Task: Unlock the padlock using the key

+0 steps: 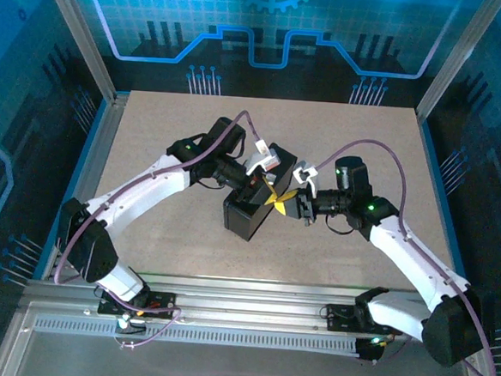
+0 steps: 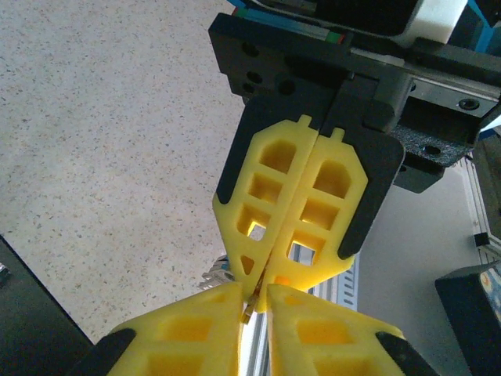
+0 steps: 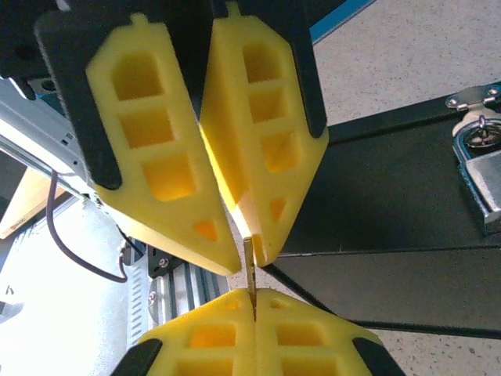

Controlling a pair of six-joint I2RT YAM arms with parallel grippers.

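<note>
table: speckled beige | black box: mid-table, below the meeting grippers | right gripper: pads clamped on the key | left gripper: tips narrowly flank the key's other end, pinch cannot be told | padlock: on the box's side by a silver latch | key: thin, spanning both gripper tips

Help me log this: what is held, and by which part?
The key, pinched at one end by the right gripper; the left gripper flanks its other end, grip uncertain.
</note>
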